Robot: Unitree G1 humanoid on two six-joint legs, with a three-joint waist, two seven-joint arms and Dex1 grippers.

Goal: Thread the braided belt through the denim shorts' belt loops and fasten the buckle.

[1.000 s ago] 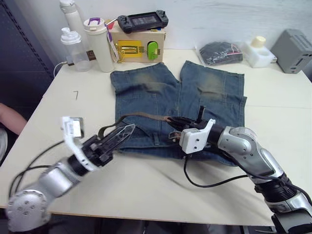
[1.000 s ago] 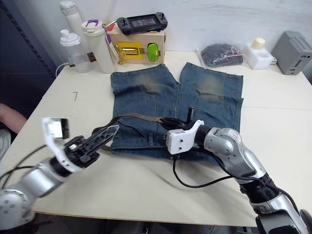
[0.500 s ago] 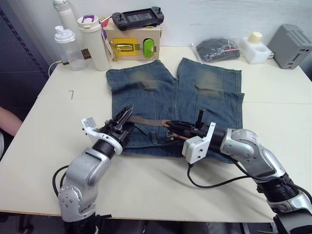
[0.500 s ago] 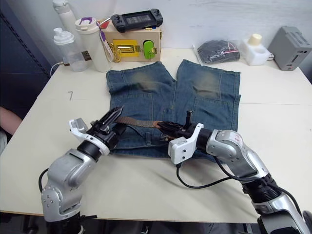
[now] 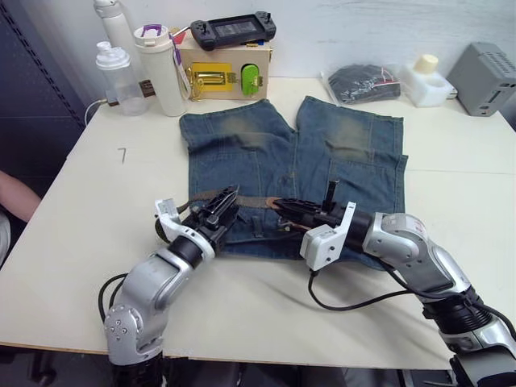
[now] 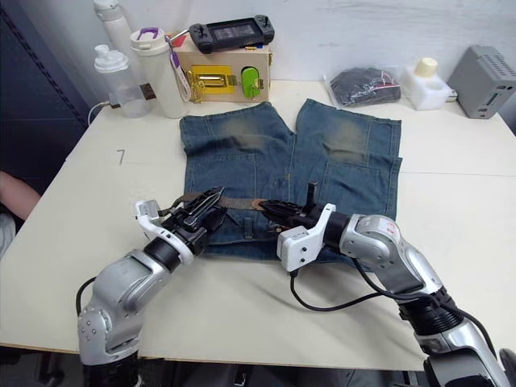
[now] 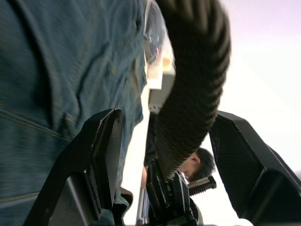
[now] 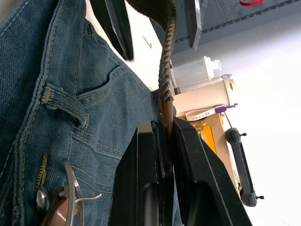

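One cream table (image 5: pixel 451 173), smooth, with bare room along its near edge. Denim shorts (image 5: pixel 322 153): faded blue, laid flat mid-table, waistband toward me. Braided belt (image 5: pixel 246 199): brown woven strap lying across the waistband. My right gripper (image 8: pixel 165 123) pinches its smooth leather tip. My left gripper (image 5: pixel 226 201), fingers spread around the strap, has moved down and a little to the right.

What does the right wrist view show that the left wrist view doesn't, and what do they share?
Right wrist view: the right gripper shut on the braided belt, a belt loop on the waistband, the buckle lying on the denim, and bottles and a handheld console behind.

Left wrist view: the left gripper, open, its fingers either side of the belt.

Both: the belt and the denim shorts.
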